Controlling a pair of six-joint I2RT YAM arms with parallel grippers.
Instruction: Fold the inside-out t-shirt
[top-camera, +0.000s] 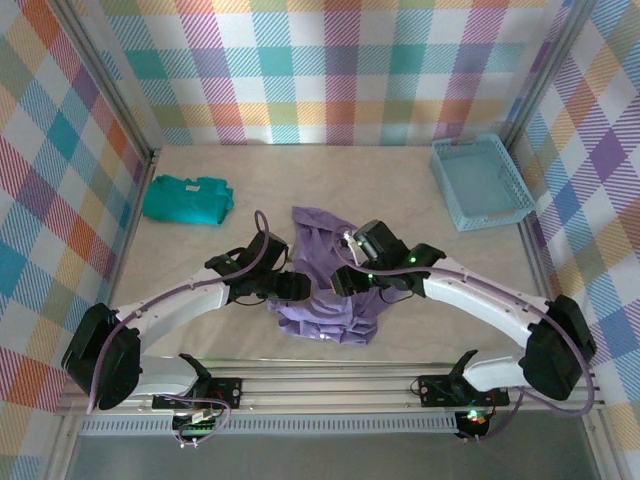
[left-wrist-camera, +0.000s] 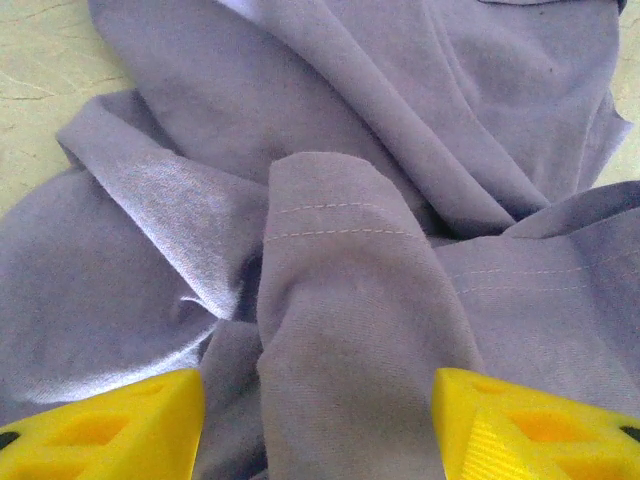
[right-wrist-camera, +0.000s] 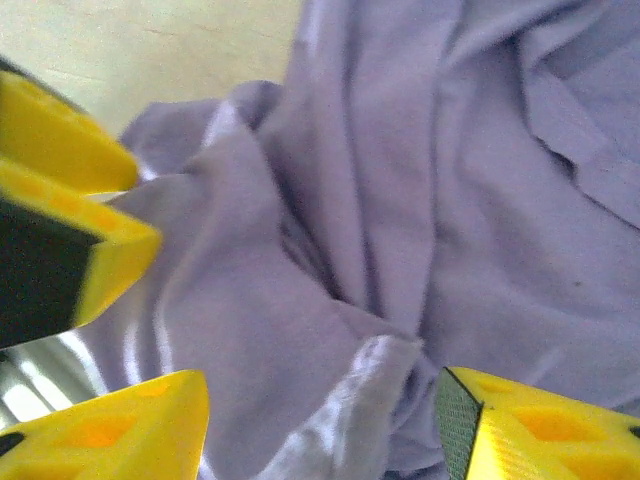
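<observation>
I found the table (top-camera: 400, 180) carrying the inside-out t-shirt (top-camera: 318, 240) as a crumpled heap at the centre of the overhead frame, slightly below the middle, with no flat panel, straight edge or laid-out sleeve showing. I judged that folding proper had not begun: the garment first needed spreading, and every fold was outstanding. A teal folded garment (top-camera: 185, 197) lay at the upper left and a pale blue basket (top-camera: 485, 185) at the upper right, both well apart from the heap. The left gripper (left-wrist-camera: 318, 390) sat low at the heap's left side, its fingers apart on either side of a raised ridge of cloth without pinching it. The right gripper (right-wrist-camera: 322, 385) sat at the heap's right side, close to its partner, its fingers likewise spread over bunched fabric with nothing clamped. A double row of hem stitching (left-wrist-camera: 340, 222) crossed the ridge in the left wrist view.
</observation>
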